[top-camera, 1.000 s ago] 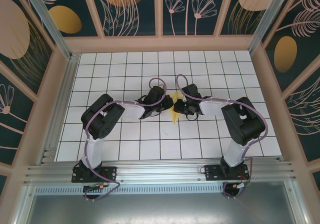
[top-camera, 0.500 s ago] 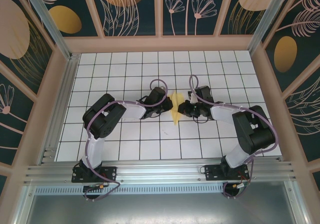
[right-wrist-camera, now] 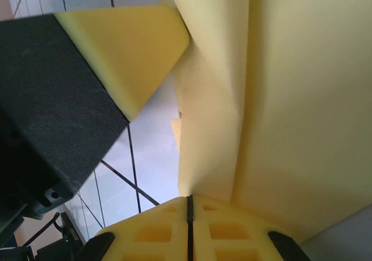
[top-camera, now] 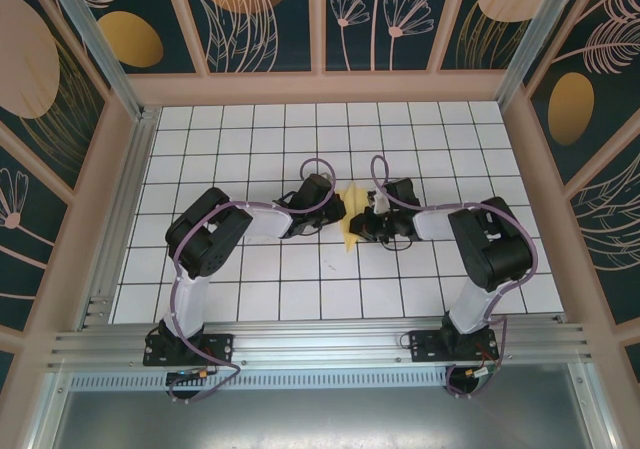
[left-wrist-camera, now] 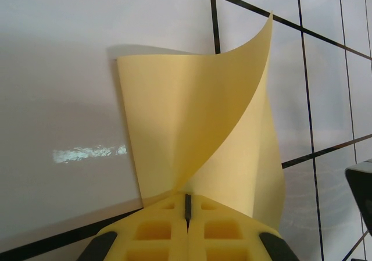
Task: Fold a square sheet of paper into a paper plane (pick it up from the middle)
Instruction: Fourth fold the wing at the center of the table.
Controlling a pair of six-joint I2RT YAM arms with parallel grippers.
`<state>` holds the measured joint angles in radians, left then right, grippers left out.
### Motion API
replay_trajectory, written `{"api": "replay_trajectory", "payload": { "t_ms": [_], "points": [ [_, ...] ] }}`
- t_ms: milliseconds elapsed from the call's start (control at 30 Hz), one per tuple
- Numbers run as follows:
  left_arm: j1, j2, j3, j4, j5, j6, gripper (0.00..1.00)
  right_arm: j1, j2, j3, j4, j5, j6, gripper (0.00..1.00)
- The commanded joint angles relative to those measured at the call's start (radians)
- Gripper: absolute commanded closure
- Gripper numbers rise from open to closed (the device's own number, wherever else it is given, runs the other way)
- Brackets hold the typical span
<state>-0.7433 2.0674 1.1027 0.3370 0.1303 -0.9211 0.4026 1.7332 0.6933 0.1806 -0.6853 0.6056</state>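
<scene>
Black-and-white arms (top-camera: 262, 220), purple cables (top-camera: 176, 287)

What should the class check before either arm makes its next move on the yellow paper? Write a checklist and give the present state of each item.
1. Left end effector shut on the paper: ok.
2. Right end effector shut on the paper: ok, the paper runs into its closed tip.
3. Paper lying flat on the table: not ok, one side curls upward.
4. Fold edges lined up: cannot tell.
5. End effectors apart from each other: cannot tell; they sit very close on opposite sides of the paper.
</scene>
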Motion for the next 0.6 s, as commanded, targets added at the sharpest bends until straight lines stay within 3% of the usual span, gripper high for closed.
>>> {"api": "replay_trajectory", "payload": {
  "t_ms": [0, 100, 333, 567],
  "points": [
    [0.000, 0.029, 0.000, -0.046, -0.013, -0.002, 1.00, 0.012, 0.017, -0.029, 0.002, -0.033, -0.012, 0.91],
    [-0.001, 0.027, -0.005, -0.049, -0.020, -0.011, 1.00, 0.022, 0.012, -0.041, -0.028, -0.044, -0.031, 0.90],
    [0.000, 0.011, -0.005, -0.039, -0.016, -0.019, 1.00, 0.036, 0.024, -0.040, -0.161, 0.062, -0.065, 0.89],
    [-0.001, -0.052, -0.006, 0.071, 0.106, -0.019, 0.98, 0.036, 0.095, -0.037, -0.219, 0.133, -0.085, 0.89]
  ]
}}
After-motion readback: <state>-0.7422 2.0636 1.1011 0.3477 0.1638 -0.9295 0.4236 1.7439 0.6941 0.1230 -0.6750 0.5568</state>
